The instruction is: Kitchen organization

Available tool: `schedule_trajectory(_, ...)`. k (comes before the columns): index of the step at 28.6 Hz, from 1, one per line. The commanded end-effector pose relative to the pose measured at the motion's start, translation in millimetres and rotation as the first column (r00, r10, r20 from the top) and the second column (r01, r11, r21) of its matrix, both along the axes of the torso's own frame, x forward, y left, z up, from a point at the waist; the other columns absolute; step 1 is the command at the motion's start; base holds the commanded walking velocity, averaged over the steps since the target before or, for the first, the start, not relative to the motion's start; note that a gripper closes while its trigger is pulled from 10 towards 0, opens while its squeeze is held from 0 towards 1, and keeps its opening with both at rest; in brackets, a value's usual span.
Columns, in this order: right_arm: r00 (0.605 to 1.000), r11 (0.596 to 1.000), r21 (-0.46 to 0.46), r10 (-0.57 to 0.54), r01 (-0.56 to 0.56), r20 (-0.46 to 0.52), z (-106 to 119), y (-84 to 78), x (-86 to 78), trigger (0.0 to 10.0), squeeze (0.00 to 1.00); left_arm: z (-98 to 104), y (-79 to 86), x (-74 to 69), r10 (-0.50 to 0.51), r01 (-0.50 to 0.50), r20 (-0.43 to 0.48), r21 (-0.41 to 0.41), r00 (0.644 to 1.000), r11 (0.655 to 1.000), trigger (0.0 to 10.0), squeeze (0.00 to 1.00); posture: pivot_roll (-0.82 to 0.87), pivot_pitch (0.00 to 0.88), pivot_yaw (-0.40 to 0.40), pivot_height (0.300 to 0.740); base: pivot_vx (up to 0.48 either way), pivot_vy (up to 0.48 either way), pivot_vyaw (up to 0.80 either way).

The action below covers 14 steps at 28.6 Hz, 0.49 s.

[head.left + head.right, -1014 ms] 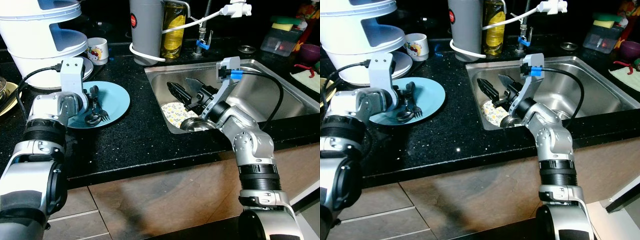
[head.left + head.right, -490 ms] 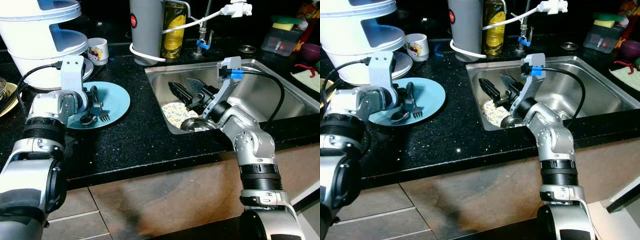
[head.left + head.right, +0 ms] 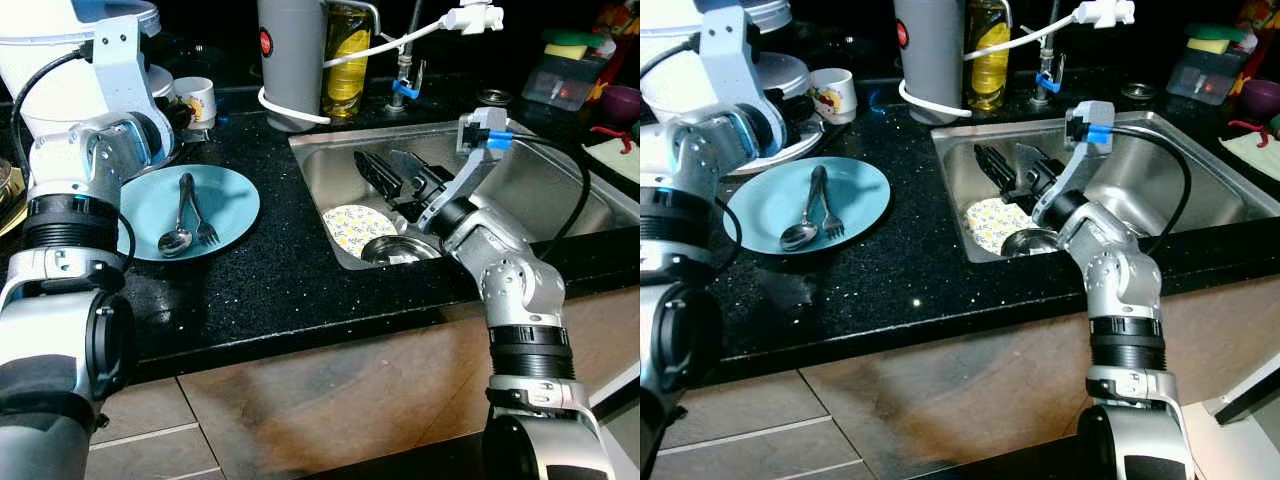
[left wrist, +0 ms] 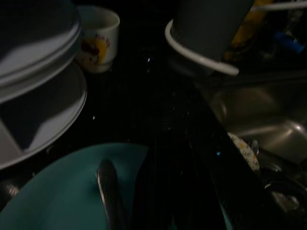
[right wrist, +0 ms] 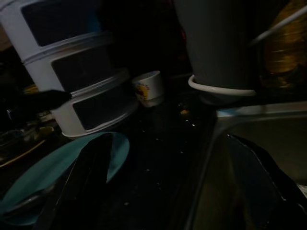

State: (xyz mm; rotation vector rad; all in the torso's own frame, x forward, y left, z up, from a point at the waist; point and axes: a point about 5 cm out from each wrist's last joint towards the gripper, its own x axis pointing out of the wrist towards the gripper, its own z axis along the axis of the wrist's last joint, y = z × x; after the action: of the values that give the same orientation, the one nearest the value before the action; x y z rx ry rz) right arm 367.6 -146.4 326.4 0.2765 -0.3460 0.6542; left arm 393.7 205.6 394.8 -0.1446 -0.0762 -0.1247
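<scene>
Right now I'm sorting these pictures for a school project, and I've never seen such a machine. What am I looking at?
This is a humanoid robot at a kitchen counter. The two wide pictures come from a camera pair on its head, looking down. The two dark ones come from cameras on its wrists.

The silver left arm is raised over the black counter, near a white tiered container and a mug. Below it lies a teal plate with a spoon and a fork on it.

The right arm reaches over the steel sink. Its jaws are open and hold nothing. They hang above a patterned plate and a steel bowl.
</scene>
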Motion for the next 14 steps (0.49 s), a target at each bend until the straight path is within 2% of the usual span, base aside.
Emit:
schedule_trajectory(1, 1.0, 1.0, 0.002, 0.014, -0.014, 0.009, 2, 2.8, -2.8, 10.0, 0.0, -17, 6.2, 2.8, 0.032, -0.031, -0.073, 0.018, 0.997, 0.999, 0.0, 0.0, 0.03, 0.172, 0.015, 0.74, 0.0, 0.0, 0.0)
schedule_trajectory(2, 1.0, 1.0, -0.005, 0.018, -0.018, 0.006, 1, 3.2, -2.9, 10.0, 0.0, -30, 5.1, 6.1, 0.043, -0.038, -0.127, 0.045, 0.991, 0.998, 10.0, 0.0, 0.03, 0.171, 0.012, 0.74, 0.0, 0.0, 0.0)
schedule_trajectory(3, 1.0, 1.0, -0.009, 0.022, -0.022, 0.004, 1, 3.4, -2.9, 10.0, 0.0, -38, 4.3, 7.8, 0.051, -0.041, -0.161, 0.062, 0.986, 0.997, 10.0, 0.0, 0.03, 0.171, 0.012, 0.74, 0.0, 0.0, 0.0)
schedule_trajectory(4, 1.0, 1.0, -0.014, 0.023, -0.023, 0.001, 0, 3.1, -2.7, 10.0, 0.0, -48, 2.1, 10.0, 0.048, -0.035, -0.19, 0.071, 0.981, 0.997, 10.0, 1.0, 0.03, 0.171, 0.006, 0.74, 0.0, 0.0, 0.0)
schedule_trajectory(6, 1.0, 1.0, -0.011, 0.029, -0.029, -0.007, 0, 3.3, -2.3, 10.0, 0.0, -58, 1.1, 12.6, 0.067, -0.047, -0.213, 0.097, 0.975, 0.994, 10.0, 1.0, 0.03, 0.171, 0.008, 0.74, 0.0, 0.0, 0.0)
schedule_trajectory(9, 0.999, 0.999, -0.01, 0.032, -0.032, -0.011, -1, 3.5, -2.3, 10.0, 0.0, -62, 1.0, 13.1, 0.077, -0.054, -0.223, 0.107, 0.972, 0.993, 10.0, 1.0, 0.03, 0.171, 0.008, 0.74, 0.0, 0.0, 0.0)
schedule_trajectory(10, 0.999, 0.999, -0.019, 0.039, -0.039, -0.016, -1, 3.7, -3.0, 10.0, 0.0, -68, 2.2, 12.4, 0.092, -0.057, -0.245, 0.147, 0.965, 0.987, 10.0, 1.0, 0.03, 0.171, 0.008, 0.74, 0.0, 0.0, 0.0)
schedule_trajectory(14, 0.999, 0.998, -0.032, 0.044, -0.045, -0.024, -2, 3.3, -4.1, 10.0, 0.0, -75, 4.6, 11.6, 0.105, -0.052, -0.272, 0.195, 0.957, 0.979, 10.0, 1.0, 0.02, 0.173, 0.017, 0.74, 0.0, 0.0, 0.0)
